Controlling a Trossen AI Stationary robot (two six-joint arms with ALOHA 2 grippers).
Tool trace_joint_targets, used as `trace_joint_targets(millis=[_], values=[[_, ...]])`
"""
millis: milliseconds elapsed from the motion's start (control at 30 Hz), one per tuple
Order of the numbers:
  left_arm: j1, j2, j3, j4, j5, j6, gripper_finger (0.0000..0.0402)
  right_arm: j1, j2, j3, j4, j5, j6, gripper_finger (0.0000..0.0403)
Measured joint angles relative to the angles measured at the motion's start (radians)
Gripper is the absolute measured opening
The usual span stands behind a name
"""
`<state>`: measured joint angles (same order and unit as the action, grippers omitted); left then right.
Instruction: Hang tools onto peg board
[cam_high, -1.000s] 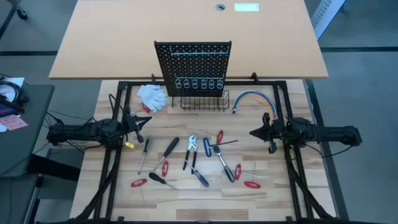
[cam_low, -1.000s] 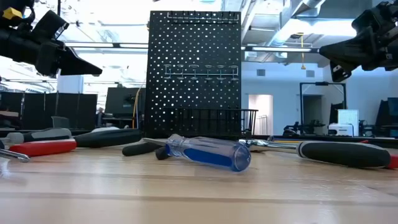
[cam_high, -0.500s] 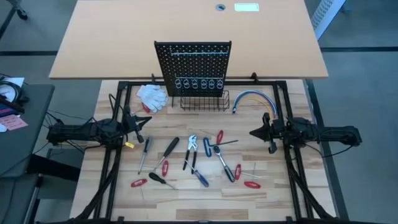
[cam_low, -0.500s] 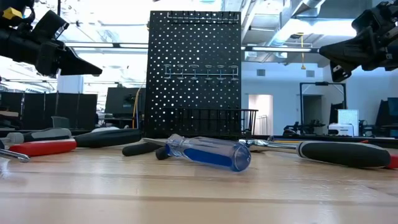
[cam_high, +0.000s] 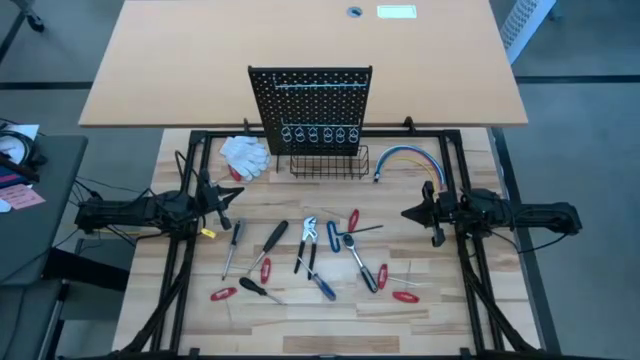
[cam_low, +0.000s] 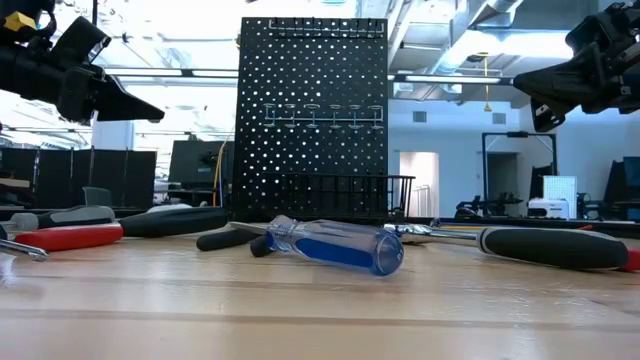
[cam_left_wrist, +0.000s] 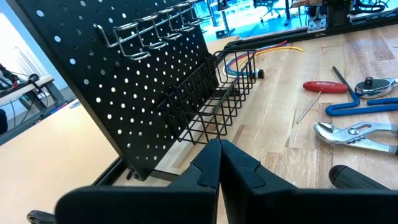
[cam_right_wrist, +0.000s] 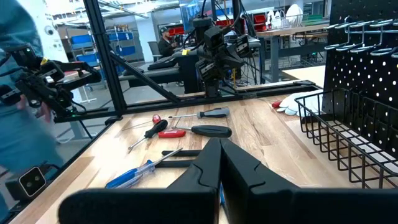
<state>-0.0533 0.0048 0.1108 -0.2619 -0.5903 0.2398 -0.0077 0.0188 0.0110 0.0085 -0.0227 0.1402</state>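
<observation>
You were working in a robotics lab or workshop, an open industrial hall more than an office. Your bench was a pale wooden table (cam_high: 430, 300) boxed in by a black metal frame (cam_high: 320, 133), with a larger tan tabletop (cam_high: 180, 70) behind it. The low view looked past the table to exposed ceiling ducts (cam_low: 480, 40), bright overhead lighting and dark racks of equipment (cam_low: 110, 165). In the right wrist view you had further workbenches (cam_right_wrist: 292, 37), blue storage bins (cam_right_wrist: 78, 40) on shelves, another robot arm (cam_right_wrist: 217, 50) on its stand, and a blurred person (cam_right_wrist: 25, 93) standing beside the frame. Loose cables (cam_high: 30, 150) trailed over a grey side table (cam_high: 40, 210).
</observation>
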Motion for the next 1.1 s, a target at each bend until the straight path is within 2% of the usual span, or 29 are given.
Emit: trace_joint_targets(millis=[467,600,733,833,967,1033,1100], values=[[0.000,0.000,0.000,0.000,0.000,0.036,0.0000,-0.001,0.000,0.000,-0.001,0.010,-0.012,0.0013],[0.000,0.000,0.000,0.000,0.000,0.067,0.0000,-0.030,0.002,0.000,0.034,0.187,-0.125,0.0013],[0.000,0.000,0.000,0.004,-0.002,0.070,0.0000,-0.069,0.003,-0.001,0.194,0.240,-0.093,0.0013],[0.000,0.000,0.000,0.004,-0.003,0.070,0.0000,-0.104,0.009,-0.001,0.383,0.270,0.142,0.0013],[0.000,0.000,0.000,0.004,-0.003,0.071,0.0000,-0.154,0.035,0.020,0.520,0.477,0.733,0.0013],[0.000,0.000,0.000,0.004,-0.004,0.071,0.0000,-0.189,0.042,0.043,0.537,0.484,0.801,0.0013],[0.000,0.000,0.000,0.004,-0.004,0.071,0.0000,-0.211,0.049,0.065,0.553,0.440,0.774,0.0013]])
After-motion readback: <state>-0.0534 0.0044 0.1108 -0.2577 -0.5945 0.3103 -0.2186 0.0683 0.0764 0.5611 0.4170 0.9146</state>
